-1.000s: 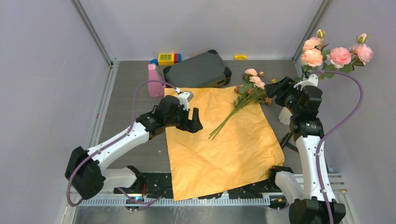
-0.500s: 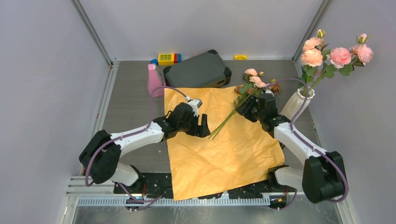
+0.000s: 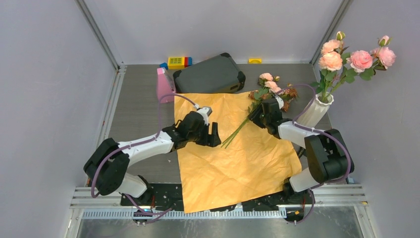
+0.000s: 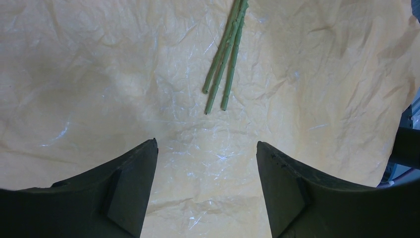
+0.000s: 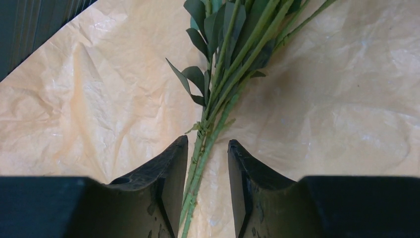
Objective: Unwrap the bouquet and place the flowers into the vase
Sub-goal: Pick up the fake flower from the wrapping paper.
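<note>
Paper, orange and crinkled, lies opened flat on the table, its near edge reaching the rail by the arm bases. The left gripper hangs low over the left part of the sheet. Its jaws stand wide apart and hold nothing, and in the wrist view only bare paper shows between its two dark fingers. Just beyond those fingers lie the cut ends of three thin green stems, side by side on the paper and clear of the gripper.

The stems run obliquely up and to the right across the sheet to the loose flowers. This is a small bunch of pink and brownish blooms with green leaves, resting at the far right corner of the paper. The right gripper sits down over this bunch partway along its length. Its jaws are narrowly parted astride the stems, which pass between the fingertips. A thin strip of paper shows beside the stems on each side, so no firm pinch is seen.

Right of the paper, near the side wall, stands the white vase, tilted. It holds a spray of pink roses on leafy stalks, and a cable of the right arm loops in front of it.

Along the far edge of the table are a pink wedge, a dark case touching the paper's far edge, coloured blocks and a small yellow piece
</note>
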Controlling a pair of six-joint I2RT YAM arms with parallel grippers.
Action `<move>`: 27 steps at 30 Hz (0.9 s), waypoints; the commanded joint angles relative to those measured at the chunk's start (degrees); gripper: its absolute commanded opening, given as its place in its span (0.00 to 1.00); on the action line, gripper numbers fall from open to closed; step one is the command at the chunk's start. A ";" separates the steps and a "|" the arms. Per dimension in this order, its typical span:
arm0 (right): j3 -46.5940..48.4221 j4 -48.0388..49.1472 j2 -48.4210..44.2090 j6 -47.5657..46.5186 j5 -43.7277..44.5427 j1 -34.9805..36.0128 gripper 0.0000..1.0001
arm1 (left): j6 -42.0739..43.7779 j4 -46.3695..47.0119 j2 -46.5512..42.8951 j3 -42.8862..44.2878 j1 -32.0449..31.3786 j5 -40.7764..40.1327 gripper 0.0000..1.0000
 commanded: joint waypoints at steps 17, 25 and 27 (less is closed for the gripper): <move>7.62 3.14 7.25 0.66 5.56 0.23 0.33 | -0.90 -0.39 -4.69 -1.20 -0.12 -2.84 0.75; 6.51 1.20 3.35 0.60 5.68 0.23 0.34 | -1.09 -0.26 -5.14 -1.80 -0.12 -3.08 0.75; 6.62 0.43 2.28 0.19 6.25 0.23 0.34 | -1.19 -0.16 -5.14 -1.84 -0.12 -2.91 0.75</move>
